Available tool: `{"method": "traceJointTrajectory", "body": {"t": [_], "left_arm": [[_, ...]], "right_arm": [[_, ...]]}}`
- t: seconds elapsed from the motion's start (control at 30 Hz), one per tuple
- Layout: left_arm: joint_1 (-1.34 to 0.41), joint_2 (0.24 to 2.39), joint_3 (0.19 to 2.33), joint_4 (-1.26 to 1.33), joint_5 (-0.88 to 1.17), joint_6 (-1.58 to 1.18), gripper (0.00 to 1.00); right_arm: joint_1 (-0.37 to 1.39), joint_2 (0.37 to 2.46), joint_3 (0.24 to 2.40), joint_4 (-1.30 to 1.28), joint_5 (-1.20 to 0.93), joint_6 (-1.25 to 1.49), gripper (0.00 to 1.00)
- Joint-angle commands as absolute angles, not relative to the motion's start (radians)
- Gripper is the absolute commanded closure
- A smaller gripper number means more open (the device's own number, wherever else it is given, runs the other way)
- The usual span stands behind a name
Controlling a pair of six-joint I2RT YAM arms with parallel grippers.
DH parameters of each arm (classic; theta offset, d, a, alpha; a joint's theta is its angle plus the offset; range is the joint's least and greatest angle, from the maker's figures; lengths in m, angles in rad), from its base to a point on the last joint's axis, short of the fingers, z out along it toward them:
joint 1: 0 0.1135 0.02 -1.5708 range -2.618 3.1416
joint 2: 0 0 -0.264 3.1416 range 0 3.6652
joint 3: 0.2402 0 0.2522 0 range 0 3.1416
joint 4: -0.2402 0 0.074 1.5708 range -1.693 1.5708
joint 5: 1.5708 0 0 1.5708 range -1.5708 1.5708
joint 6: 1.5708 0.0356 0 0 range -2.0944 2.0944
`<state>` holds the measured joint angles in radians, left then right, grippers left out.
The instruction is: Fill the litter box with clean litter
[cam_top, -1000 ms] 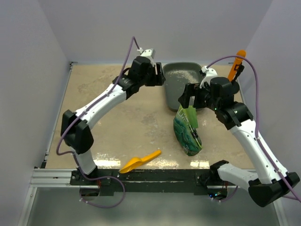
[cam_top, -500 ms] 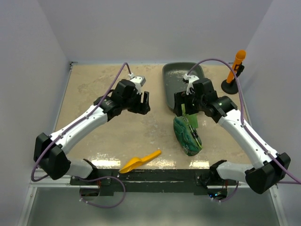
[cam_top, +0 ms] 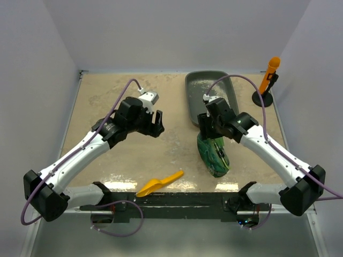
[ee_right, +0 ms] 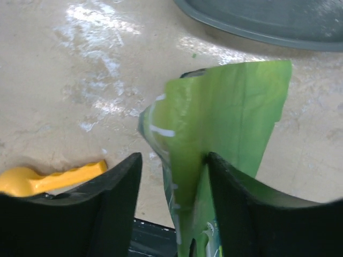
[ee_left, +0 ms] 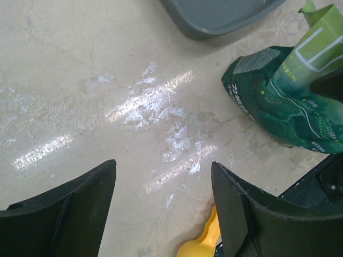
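Observation:
The dark grey litter box (cam_top: pixel 214 101) sits at the back right of the table, empty. Its near rim shows in the right wrist view (ee_right: pixel 257 24) and a corner shows in the left wrist view (ee_left: pixel 214 16). The glossy green bag (cam_top: pixel 214 154) lies on the table just in front of it. My right gripper (cam_top: pixel 209 128) hangs over the bag's upper end; its jaws (ee_right: pixel 174 155) stand apart around the bag's light green top flap (ee_right: pixel 225 118). My left gripper (cam_top: pixel 156 124) is open and empty above bare tabletop (ee_left: pixel 163 163).
A yellow scoop (cam_top: pixel 159 183) lies near the table's front edge and also shows in the left wrist view (ee_left: pixel 201 243) and the right wrist view (ee_right: pixel 48 176). An orange-handled tool stands in a black base (cam_top: pixel 267 80) at the back right corner. White walls enclose the table.
My left arm has drawn back from the litter box toward the table's middle left. My right gripper has come down and forward over the bag, jaws apart.

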<state>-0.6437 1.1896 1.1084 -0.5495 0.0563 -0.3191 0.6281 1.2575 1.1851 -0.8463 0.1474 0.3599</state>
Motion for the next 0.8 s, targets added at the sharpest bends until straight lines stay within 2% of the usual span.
{"method": "traceJointTrajectory", "body": {"t": [0.0,0.03,0.07,0.17,0.37,0.53,0.77], "left_arm": [[-0.646,1.164,1.086,-0.551,0.071,-0.285,0.24],[-0.646,1.163,1.085,-0.551,0.071,-0.285,0.24],[-0.646,1.164,1.083,-0.552,0.072,-0.282,0.24],[-0.646,1.163,1.077,-0.551,0.071,-0.278,0.24],[-0.646,1.144,1.084,-0.560,0.038,-0.267,0.24],[-0.644,1.123,1.101,-0.581,0.008,-0.258,0.24],[-0.644,1.088,1.104,-0.609,-0.029,-0.249,0.23]], "right_arm": [[0.635,1.250,1.167,-0.891,0.236,0.434,0.53],[0.635,1.252,1.164,-0.893,0.242,0.437,0.60],[0.635,1.256,1.160,-0.896,0.256,0.440,0.75],[0.635,1.272,1.163,-0.900,0.285,0.443,1.00],[0.635,1.293,1.218,-0.793,0.215,0.335,1.00],[0.637,1.373,1.385,-0.727,0.048,0.160,1.00],[0.652,1.529,1.561,-0.724,-0.072,-0.042,1.00]]}}
